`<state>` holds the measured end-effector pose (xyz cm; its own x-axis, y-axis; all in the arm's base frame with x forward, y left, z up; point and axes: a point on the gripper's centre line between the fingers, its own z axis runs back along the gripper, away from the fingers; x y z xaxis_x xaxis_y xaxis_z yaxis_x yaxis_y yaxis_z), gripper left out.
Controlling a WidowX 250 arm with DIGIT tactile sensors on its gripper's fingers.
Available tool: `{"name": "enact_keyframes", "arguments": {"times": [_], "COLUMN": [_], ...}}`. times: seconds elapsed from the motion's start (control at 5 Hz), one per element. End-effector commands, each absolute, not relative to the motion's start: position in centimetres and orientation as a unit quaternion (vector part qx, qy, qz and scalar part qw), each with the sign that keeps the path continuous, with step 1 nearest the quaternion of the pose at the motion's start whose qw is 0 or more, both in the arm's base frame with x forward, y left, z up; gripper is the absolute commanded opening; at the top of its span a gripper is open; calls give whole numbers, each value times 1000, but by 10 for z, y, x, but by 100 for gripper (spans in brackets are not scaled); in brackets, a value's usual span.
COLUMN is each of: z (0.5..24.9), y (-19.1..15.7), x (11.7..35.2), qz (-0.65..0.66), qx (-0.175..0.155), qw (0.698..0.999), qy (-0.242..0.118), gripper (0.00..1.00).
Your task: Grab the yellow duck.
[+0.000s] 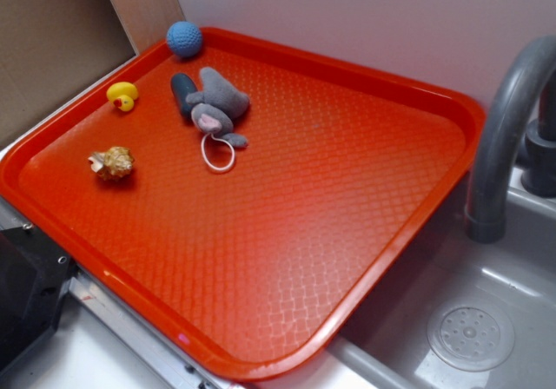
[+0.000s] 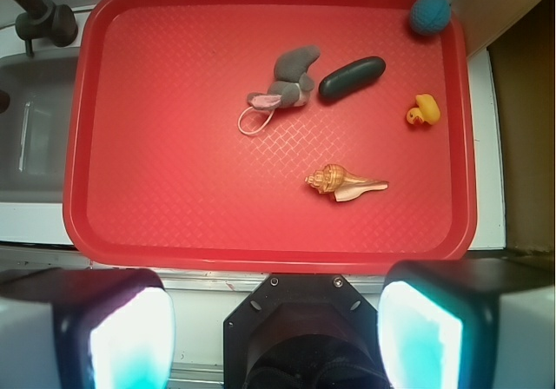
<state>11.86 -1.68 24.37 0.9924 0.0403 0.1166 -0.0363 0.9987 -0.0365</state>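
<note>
The yellow duck, tiny with an orange beak, sits on the red tray near its far left edge. In the wrist view the duck is at the tray's right side, near the rim. My gripper is open and empty, high above the tray's near edge, far from the duck. Its two pads stand wide apart at the bottom of the wrist view. The gripper does not show in the exterior view.
On the tray: a blue textured ball in the far corner, a grey plush mouse beside a dark oblong object, and a tan seashell. A grey faucet and sink lie to the right.
</note>
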Motion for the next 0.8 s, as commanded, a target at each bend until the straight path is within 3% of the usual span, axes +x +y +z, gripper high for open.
{"name": "enact_keyframes", "arguments": {"times": [0.0,0.4,0.6], "z": [244,191,160], "y": [-17,48,81], "x": [119,153,156], "qz": [19,267,382], "qx": [-17,-59,-11], "qw": [998,958,920], "qy": [-59,-82,-92], "gripper": [100,100,100]}}
